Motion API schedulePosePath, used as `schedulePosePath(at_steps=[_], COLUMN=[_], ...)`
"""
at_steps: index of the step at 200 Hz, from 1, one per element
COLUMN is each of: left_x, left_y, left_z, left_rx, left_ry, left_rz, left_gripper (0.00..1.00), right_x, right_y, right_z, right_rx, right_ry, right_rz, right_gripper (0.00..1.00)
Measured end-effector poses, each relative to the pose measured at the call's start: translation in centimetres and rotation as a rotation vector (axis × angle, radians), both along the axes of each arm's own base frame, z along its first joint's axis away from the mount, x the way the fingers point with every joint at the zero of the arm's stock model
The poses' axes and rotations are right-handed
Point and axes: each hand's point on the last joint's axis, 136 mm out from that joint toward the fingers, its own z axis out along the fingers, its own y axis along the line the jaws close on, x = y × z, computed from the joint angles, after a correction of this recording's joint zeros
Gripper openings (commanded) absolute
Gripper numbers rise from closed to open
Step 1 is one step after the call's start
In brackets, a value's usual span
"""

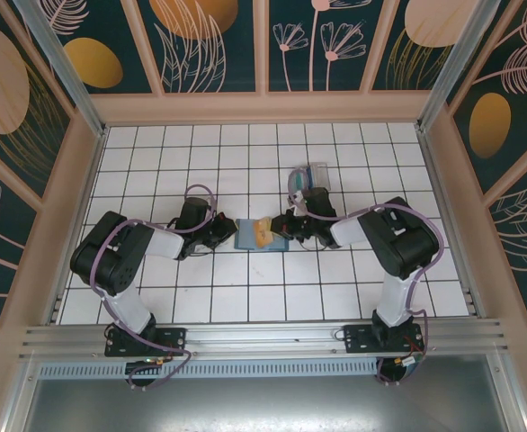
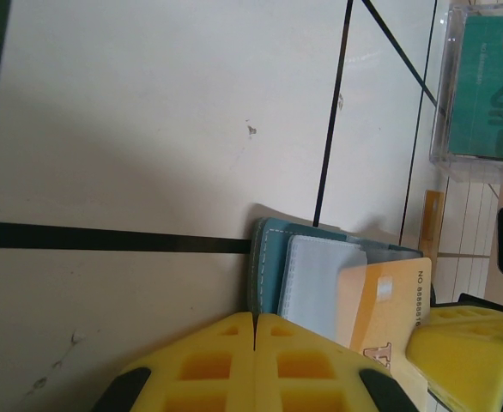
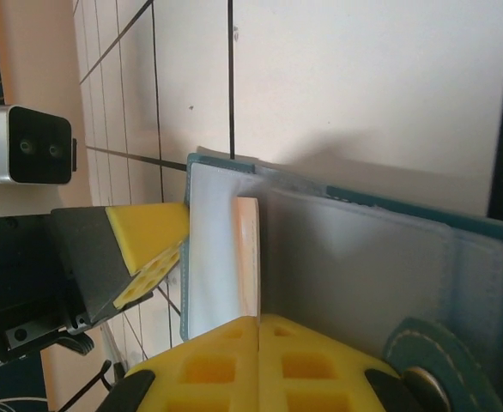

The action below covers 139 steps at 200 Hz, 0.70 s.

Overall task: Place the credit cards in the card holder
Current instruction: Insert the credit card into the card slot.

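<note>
Right gripper (image 3: pixel 258 324) pinches the tan card (image 3: pixel 248 249) edge-on at the wallet (image 3: pixel 363 257) pocket, long axis across the line to the closed left gripper (image 2: pixel 253 322).

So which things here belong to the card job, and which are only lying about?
Belong to the job:
- wallet, lying open
- tan card, held by the right gripper
- teal card, inside the box

Only lying about:
- clear box, just a container for the teal card
- tiled table
</note>
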Motion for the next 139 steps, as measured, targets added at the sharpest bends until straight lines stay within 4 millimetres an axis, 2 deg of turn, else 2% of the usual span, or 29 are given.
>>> schedulePosePath(at_steps=[47, 94, 139], left_x=[-0.2, -0.3, -0.3], left_y=[0.2, 0.3, 0.3], left_z=[0.0, 0.0, 0.0], left_rx=[-0.003, -0.004, -0.008], left_ry=[-0.002, 0.003, 0.01], left_rz=[0.009, 0.02, 0.029], left_gripper=[0.0, 0.0, 0.0], right_x=[-0.4, -0.4, -1.2], right_y=[-0.2, -0.5, 0.6], right_z=[-0.7, -0.1, 0.0], right_rx=[0.013, 0.007, 0.009], right_ry=[0.013, -0.02, -0.03], right_rz=[-0.079, -0.139, -0.14], right_gripper=[0.0, 0.0, 0.0])
